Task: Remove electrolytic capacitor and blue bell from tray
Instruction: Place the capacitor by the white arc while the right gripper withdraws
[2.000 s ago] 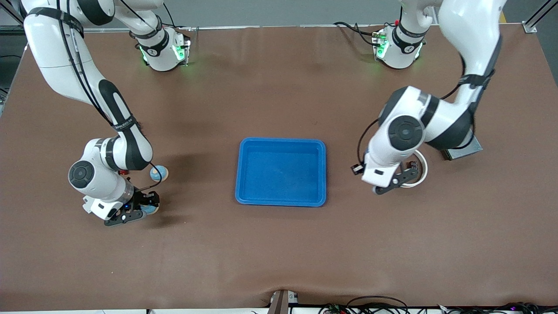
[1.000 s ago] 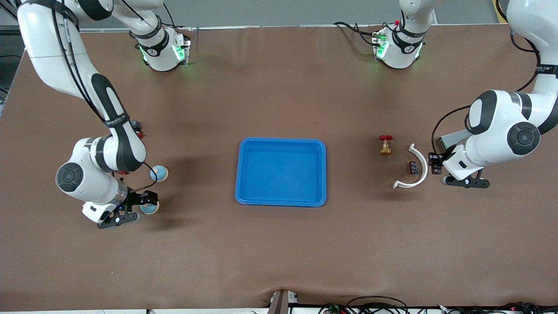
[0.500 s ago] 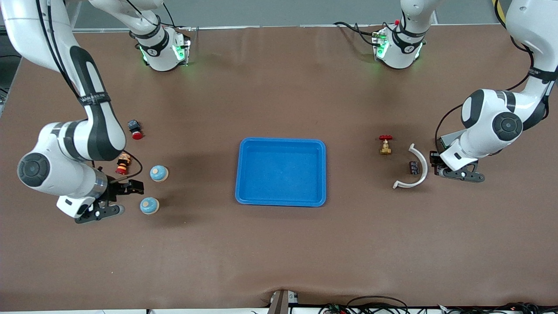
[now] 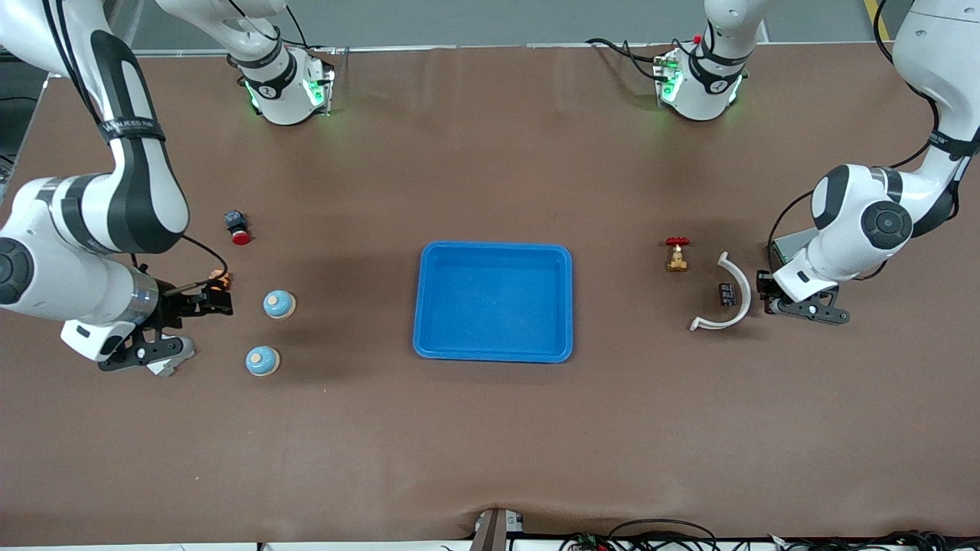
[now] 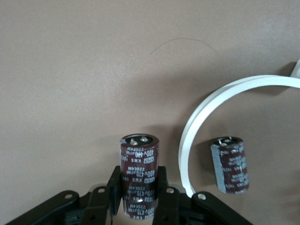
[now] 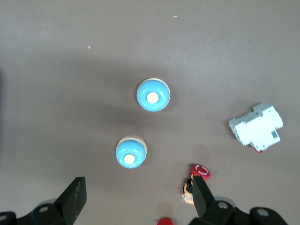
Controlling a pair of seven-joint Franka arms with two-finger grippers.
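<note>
Two round blue bells with pale centre buttons sit upright on the table toward the right arm's end, apart from each other: one bell (image 4: 279, 304), and a second bell (image 4: 262, 360) nearer the front camera. A dark maroon cylindrical capacitor (image 5: 138, 180) with printed lettering is clamped between black gripper fingers. A second, similar capacitor (image 4: 726, 294) lies on the table inside a white curved strip.

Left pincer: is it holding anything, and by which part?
Yes. The left pincer is shut on a capacitor, gripping its lower body; the right pincer holds nothing.
</note>
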